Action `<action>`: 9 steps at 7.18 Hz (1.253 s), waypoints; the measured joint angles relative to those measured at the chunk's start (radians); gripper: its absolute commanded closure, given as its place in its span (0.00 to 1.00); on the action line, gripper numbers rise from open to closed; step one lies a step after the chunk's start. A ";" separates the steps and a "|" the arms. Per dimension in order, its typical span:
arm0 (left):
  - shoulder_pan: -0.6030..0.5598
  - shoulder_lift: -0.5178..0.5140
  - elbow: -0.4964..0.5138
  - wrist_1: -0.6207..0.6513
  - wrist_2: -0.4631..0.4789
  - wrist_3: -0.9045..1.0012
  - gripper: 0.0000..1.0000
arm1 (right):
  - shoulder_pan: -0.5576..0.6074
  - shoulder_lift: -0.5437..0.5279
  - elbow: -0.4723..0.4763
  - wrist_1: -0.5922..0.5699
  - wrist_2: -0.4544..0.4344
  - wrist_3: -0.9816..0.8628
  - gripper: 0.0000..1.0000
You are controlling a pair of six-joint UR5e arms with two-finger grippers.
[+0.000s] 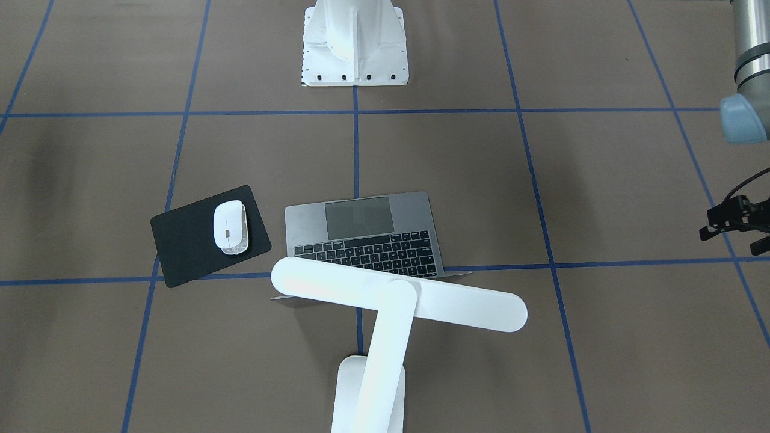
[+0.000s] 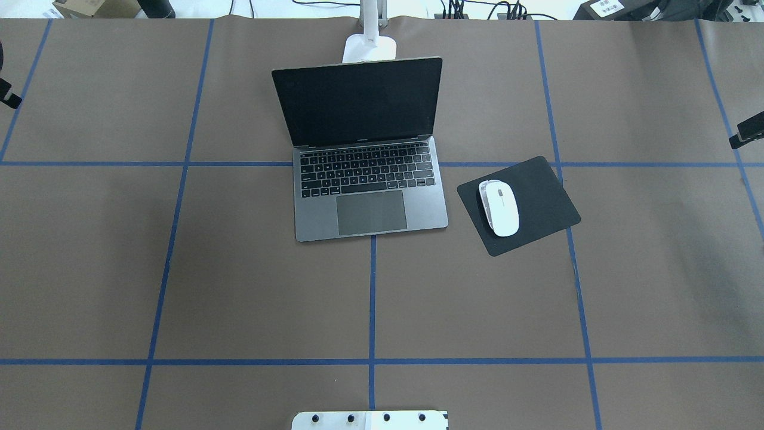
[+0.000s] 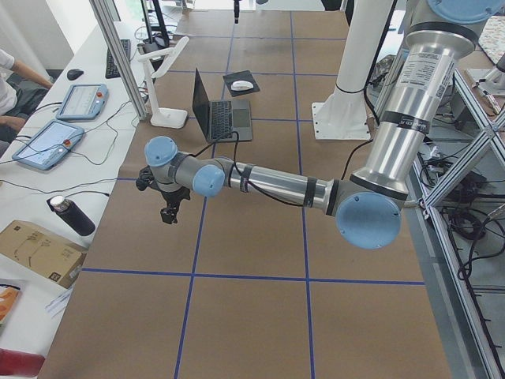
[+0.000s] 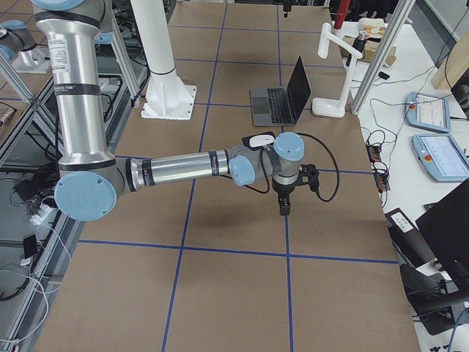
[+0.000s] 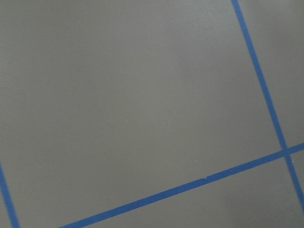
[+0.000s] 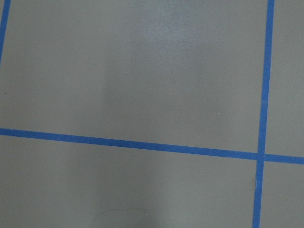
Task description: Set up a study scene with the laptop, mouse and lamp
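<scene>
The space-grey laptop stands open at the table's middle, screen dark. The white mouse lies on a black mousepad to the laptop's right. The white lamp stands behind the laptop, and its bar head hangs over the screen's top edge. Its base shows behind the lid. My left gripper hovers far out at the table's left end, and its jaws stand wide open. My right gripper hangs over bare table at the right end, its jaws also wide open. Both wrist views show only brown table and blue tape.
The white bolted pedestal stands at the robot's side of the table, in line with the laptop. Operators' tablets and a bottle lie on a side bench beyond the table's far edge. Blue tape lines grid the brown table.
</scene>
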 measured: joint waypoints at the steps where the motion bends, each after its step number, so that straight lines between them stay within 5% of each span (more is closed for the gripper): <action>1: -0.010 0.000 0.001 0.027 0.023 0.016 0.01 | 0.001 0.001 0.000 -0.001 0.001 0.002 0.01; 3: -0.020 0.019 -0.019 0.041 0.043 0.023 0.01 | 0.001 0.003 0.000 -0.003 -0.001 0.007 0.01; 6: -0.035 0.155 -0.186 0.043 0.041 0.013 0.01 | 0.006 -0.038 0.025 -0.006 0.002 0.009 0.01; 9: -0.037 0.181 -0.215 0.045 0.017 0.008 0.01 | 0.014 -0.060 0.039 -0.006 0.016 0.010 0.01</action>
